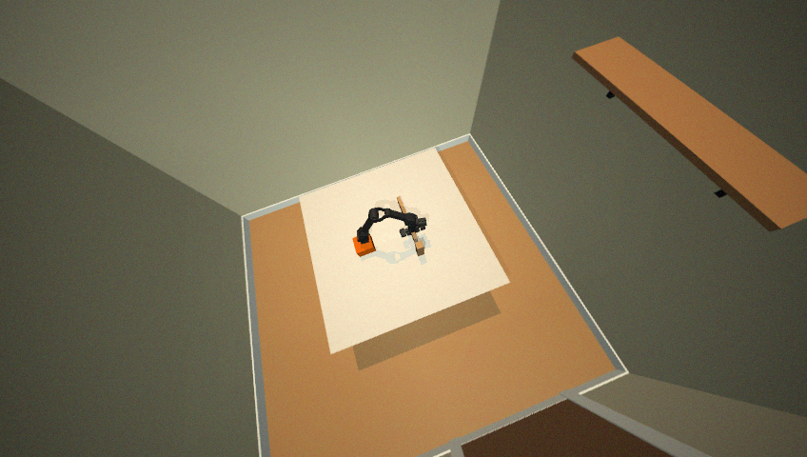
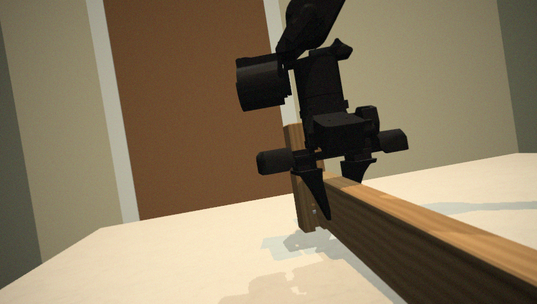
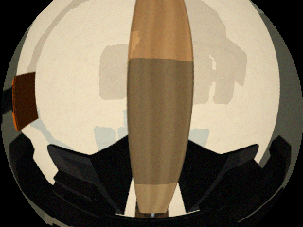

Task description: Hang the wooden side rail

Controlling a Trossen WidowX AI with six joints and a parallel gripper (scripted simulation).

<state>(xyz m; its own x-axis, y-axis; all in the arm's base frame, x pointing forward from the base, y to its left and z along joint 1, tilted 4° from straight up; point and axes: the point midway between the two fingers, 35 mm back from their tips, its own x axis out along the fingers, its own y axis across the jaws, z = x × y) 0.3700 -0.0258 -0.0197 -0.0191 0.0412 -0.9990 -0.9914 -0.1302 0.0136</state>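
In the top view, the end effector (image 1: 415, 230) (image 2: 337, 199) (image 3: 153, 135) is above the tabletop (image 1: 362, 300) (image 2: 180, 256) (image 3: 80, 57), astride the rail (image 1: 400, 202) (image 2: 414, 240) (image 3: 160, 118); the post (image 1: 419, 248) (image 2: 295, 143) stands just beyond it.

In the exterior view, its fingers are partly open, clamped on the rail's two sides near the post, which is upright behind them. The hooks are too hidden to judge.

In the wrist view, the rail runs between the fingers, and the orange base (image 3: 25, 101) lies off to one side.
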